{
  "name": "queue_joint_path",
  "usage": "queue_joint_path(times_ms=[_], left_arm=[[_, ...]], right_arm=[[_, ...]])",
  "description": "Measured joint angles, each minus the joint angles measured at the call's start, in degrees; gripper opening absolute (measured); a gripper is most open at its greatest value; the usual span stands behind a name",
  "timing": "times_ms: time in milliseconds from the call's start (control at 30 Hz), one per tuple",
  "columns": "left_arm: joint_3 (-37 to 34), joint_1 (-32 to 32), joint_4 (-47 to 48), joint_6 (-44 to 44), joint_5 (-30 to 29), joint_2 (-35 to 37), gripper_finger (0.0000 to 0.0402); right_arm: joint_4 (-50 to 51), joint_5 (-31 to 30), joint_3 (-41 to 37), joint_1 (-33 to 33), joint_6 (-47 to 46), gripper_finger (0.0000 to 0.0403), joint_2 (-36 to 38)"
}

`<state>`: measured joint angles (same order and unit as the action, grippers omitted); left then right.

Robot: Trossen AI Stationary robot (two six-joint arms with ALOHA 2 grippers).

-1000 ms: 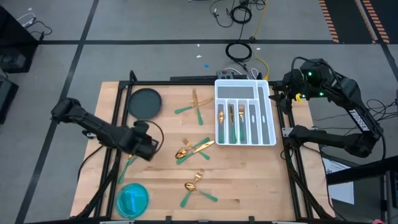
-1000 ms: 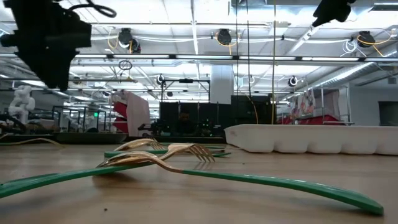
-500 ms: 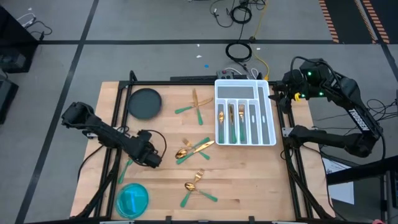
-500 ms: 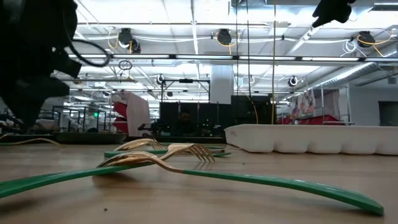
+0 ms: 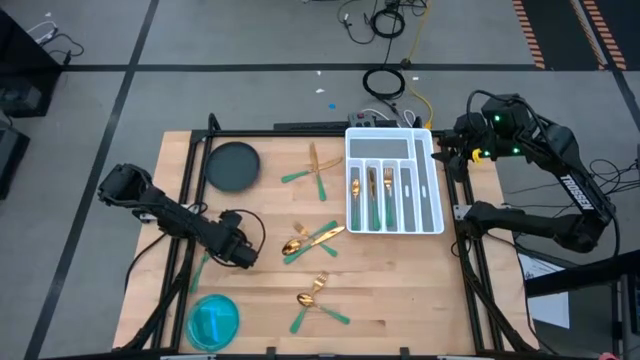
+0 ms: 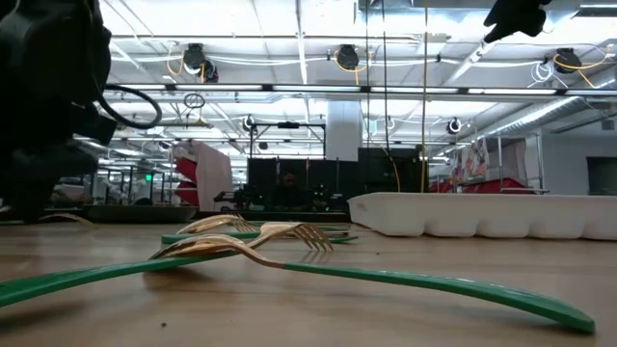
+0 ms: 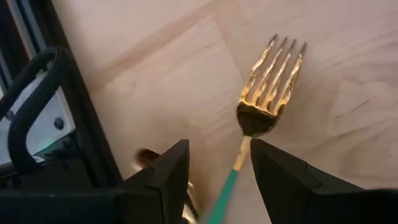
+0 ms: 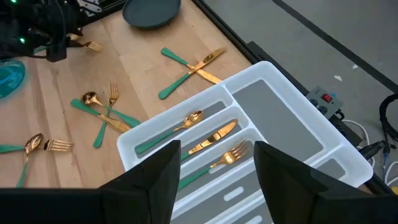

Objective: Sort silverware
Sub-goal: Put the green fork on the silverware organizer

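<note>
Glossy gold fork (image 7: pixel 268 84) with slim green handle lies flat on the pale wood table (image 5: pixel 400 290). Left gripper (image 7: pixel 217 168) is lowered over its handle, fingers apart either side, nothing gripped. More silverware (image 5: pixel 312 240) lies mid-table, some slotted in the white tray (image 5: pixel 437 190). Right gripper (image 8: pixel 214 165) is parked above the tray, open, empty.

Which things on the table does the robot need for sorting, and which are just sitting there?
For the job:
gold-headed, green-handled forks, spoons and knives
gold fork between the left gripper fingers
white compartmented plastic tray

Just lying about:
dark round plate
blue round dish
</note>
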<state>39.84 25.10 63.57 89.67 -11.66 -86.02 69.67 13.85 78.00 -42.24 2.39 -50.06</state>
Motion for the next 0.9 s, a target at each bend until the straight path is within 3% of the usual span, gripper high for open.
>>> queue_joint_path(times_ms=[333,533,700,900], left_arm=[[2.45,0.00,-0.09,-0.07,4.13,0.00,0.0180],[6.07,0.00,0.96,-2.38,2.68,3.52,0.0180],[4.39,-0.11,4.98,-3.59,0.87,8.42,0.0180],[-1.43,-1.17,2.01,-5.25,0.70,14.98,0.0180]], right_arm=[[0.02,-0.02,0.00,0.00,-0.03,0.0197,-0.04],[0.02,-0.02,0.00,0.00,-0.09,0.0197,-1.05],[0.02,-0.04,0.00,0.00,-1.05,0.0197,-3.25],[0.02,-0.02,0.00,0.00,-1.33,0.0197,-6.22]])
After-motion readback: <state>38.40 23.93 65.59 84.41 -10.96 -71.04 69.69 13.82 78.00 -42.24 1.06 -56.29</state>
